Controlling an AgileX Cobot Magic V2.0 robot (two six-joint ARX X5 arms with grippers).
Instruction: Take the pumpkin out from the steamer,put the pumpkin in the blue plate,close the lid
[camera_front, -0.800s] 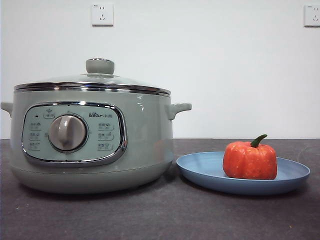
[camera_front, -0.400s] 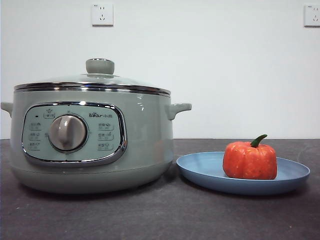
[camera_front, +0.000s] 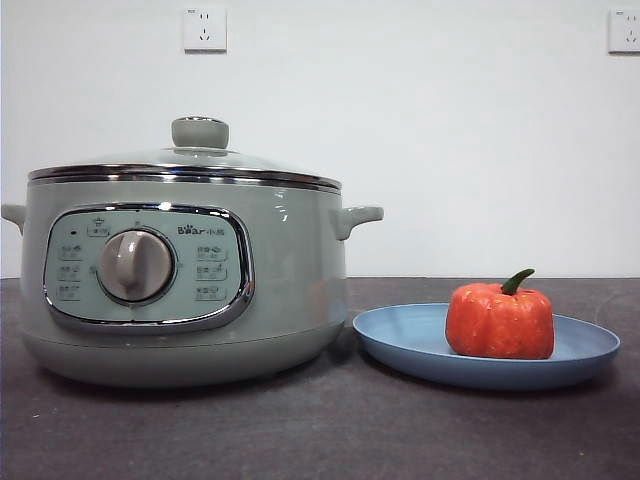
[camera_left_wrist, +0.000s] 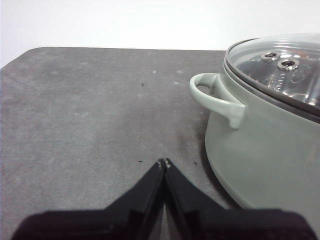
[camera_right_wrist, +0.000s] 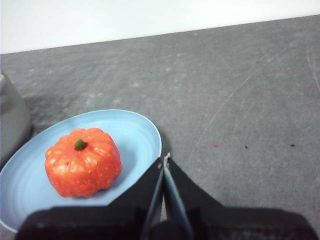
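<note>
Nothing moved vs 1 s ago, we note. Small orange-red toy pumpkin (camera_front: 499, 320) w/ green stem sits upright in shallow light-blue plate (camera_front: 400, 345), just beside large sage-green steamer pot (camera_front: 290, 290). Chrome-rimmed glass lid (camera_front: 200, 160) on pot. Left gripper (camera_left_wrist: 164, 162) fingers pressed together near pot handle; right gripper (camera_right_wrist: 165, 159) likewise, at plate rim

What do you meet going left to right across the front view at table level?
steamer with the lid on it → blue plate → pumpkin, sitting on the plate's right half.
</note>
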